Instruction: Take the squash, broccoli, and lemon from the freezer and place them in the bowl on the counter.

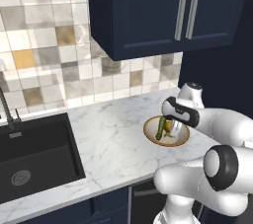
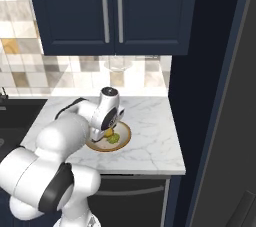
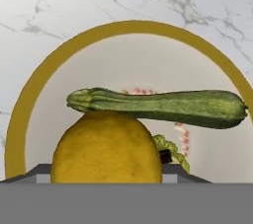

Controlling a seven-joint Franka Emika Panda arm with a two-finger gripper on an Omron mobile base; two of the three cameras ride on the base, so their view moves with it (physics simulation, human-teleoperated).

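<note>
Lemon (image 3: 106, 147), yellow and round, beside dark green squash (image 3: 163, 105).

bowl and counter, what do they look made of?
Bowl: the rim reads as tan-brown wood or a wood-look glaze, matte; the inside is pale and smooth, possibly ceramic. It is rendered, so I cannot say which. Counter: white slab with thin grey veins, looking like polished marble or a marble-look stone.

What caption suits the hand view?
Lemon close below the hand, squash lying across the bowl, broccoli peeking behind.
</note>
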